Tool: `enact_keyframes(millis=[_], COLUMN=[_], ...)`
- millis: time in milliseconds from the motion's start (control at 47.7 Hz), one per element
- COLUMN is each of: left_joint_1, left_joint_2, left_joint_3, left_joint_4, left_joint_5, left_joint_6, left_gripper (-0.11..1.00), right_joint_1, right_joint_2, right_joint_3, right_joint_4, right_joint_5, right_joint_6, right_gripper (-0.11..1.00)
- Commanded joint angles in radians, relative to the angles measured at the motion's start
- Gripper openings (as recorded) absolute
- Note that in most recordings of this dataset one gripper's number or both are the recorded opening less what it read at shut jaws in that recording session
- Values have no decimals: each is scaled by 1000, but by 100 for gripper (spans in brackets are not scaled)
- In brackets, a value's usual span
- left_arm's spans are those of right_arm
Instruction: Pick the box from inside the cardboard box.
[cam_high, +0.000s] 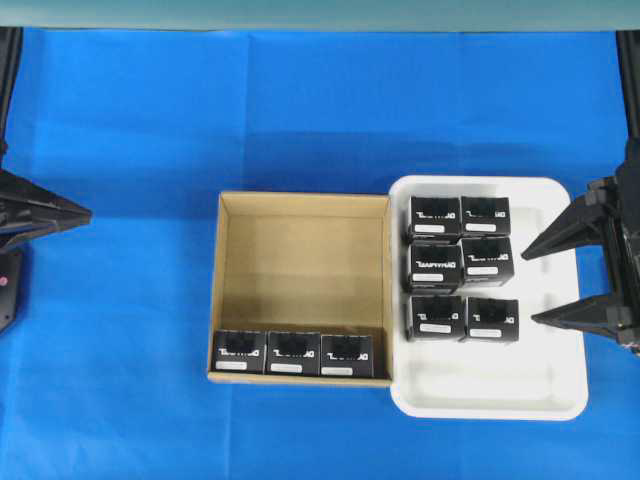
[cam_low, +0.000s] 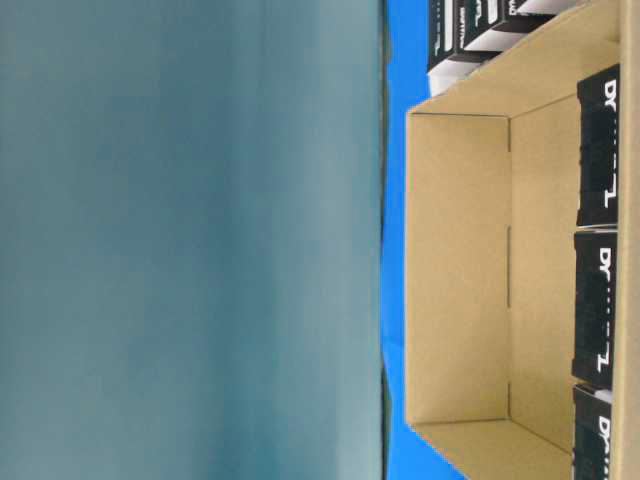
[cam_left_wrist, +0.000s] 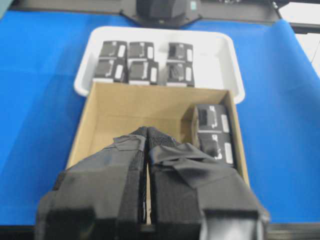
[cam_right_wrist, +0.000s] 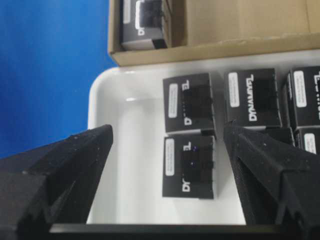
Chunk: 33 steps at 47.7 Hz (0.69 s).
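Note:
The brown cardboard box (cam_high: 300, 270) sits mid-table. Three black boxes with white label strips stand in a row along its near wall: left (cam_high: 238, 352), middle (cam_high: 292, 353), right (cam_high: 345, 355). Two of them show in the left wrist view (cam_left_wrist: 212, 117), one in the right wrist view (cam_right_wrist: 145, 20). My left gripper (cam_high: 85, 213) is shut and empty at the far left, well clear of the carton; its closed tips (cam_left_wrist: 147, 131) point toward the carton (cam_left_wrist: 100, 110). My right gripper (cam_high: 530, 288) is open and empty over the tray's right side, with its fingers (cam_right_wrist: 167, 129) apart.
A white rounded plastic tray (cam_high: 480, 375) touches the carton's right wall and holds several identical black boxes (cam_high: 460, 265). One of them (cam_right_wrist: 189, 167) lies just beyond the right fingertips. Blue cloth (cam_high: 120, 120) covers the table.

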Motion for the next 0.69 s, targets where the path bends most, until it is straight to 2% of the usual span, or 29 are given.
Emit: enact_keyframes(millis=[0, 670], left_joint_1=[2, 2], left_joint_2=[12, 12], left_joint_3=[-28, -26], left_joint_4=[2, 2], left_joint_5=[-9, -9], left_joint_6=[2, 2], left_gripper=[-4, -4], right_joint_1=[-2, -2], right_joint_2=[-5, -28], right_joint_3=[0, 18], right_joint_4=[2, 2], right_joint_5=[-12, -49], right_joint_6=[-2, 0], right_gripper=[94, 94])
